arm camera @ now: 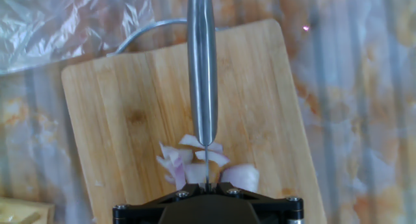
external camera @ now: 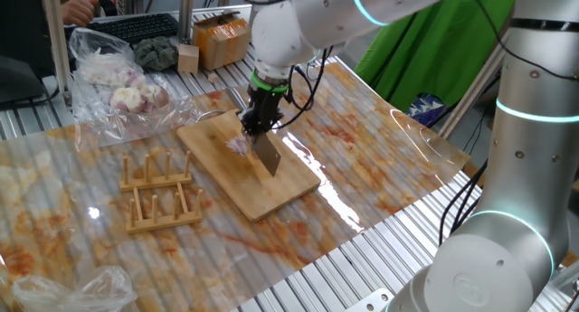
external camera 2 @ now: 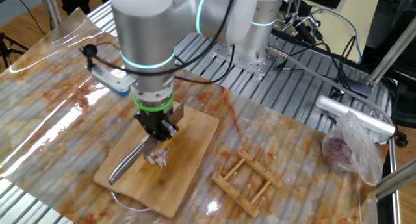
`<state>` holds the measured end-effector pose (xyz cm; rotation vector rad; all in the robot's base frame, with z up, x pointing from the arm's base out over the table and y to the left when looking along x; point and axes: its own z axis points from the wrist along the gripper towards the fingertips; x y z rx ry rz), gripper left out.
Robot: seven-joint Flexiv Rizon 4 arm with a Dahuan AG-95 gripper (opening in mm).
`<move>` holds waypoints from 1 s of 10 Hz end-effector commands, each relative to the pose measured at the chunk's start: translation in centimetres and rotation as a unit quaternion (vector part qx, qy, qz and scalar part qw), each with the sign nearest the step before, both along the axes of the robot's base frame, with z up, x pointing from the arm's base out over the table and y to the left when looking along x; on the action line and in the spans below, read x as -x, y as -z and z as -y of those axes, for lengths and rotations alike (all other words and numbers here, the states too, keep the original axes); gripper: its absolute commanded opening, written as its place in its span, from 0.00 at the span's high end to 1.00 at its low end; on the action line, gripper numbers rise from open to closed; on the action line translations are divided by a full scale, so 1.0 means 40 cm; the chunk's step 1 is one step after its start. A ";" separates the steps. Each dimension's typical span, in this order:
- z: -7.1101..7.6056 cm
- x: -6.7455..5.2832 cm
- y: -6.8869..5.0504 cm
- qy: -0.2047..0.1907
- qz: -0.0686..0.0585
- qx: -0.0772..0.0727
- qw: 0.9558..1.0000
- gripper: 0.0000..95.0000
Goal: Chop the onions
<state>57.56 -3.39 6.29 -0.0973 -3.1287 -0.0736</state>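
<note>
A small cluster of pale pinkish-purple and white onion pieces (arm camera: 195, 163) lies on the wooden cutting board (arm camera: 123, 113). It also shows in one fixed view (external camera: 238, 146) and in the other fixed view (external camera 2: 158, 157). My gripper (external camera: 257, 124) is shut on a steel knife (arm camera: 203, 62). The knife's blade points down onto the onion pieces, its spine running away from the hand camera. The gripper (external camera 2: 158, 132) stands straight over the pieces. In the hand view the gripper (arm camera: 207, 185) shows only as a black housing at the bottom edge.
A wooden peg rack (external camera: 158, 193) lies left of the board. A clear plastic bag with whole onions (external camera: 118, 77) sits at the back left. Clear plastic sheeting (external camera: 389, 158) covers the table. A cardboard box (external camera: 220, 38) and a keyboard (external camera: 136, 27) are behind.
</note>
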 end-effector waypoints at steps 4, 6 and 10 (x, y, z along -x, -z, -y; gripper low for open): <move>0.039 0.001 -0.005 -0.015 0.001 0.003 1.000 1.00; 0.043 0.003 -0.006 -0.016 0.001 0.003 1.000 1.00; 0.044 0.009 0.068 -0.020 0.020 0.000 1.000 1.00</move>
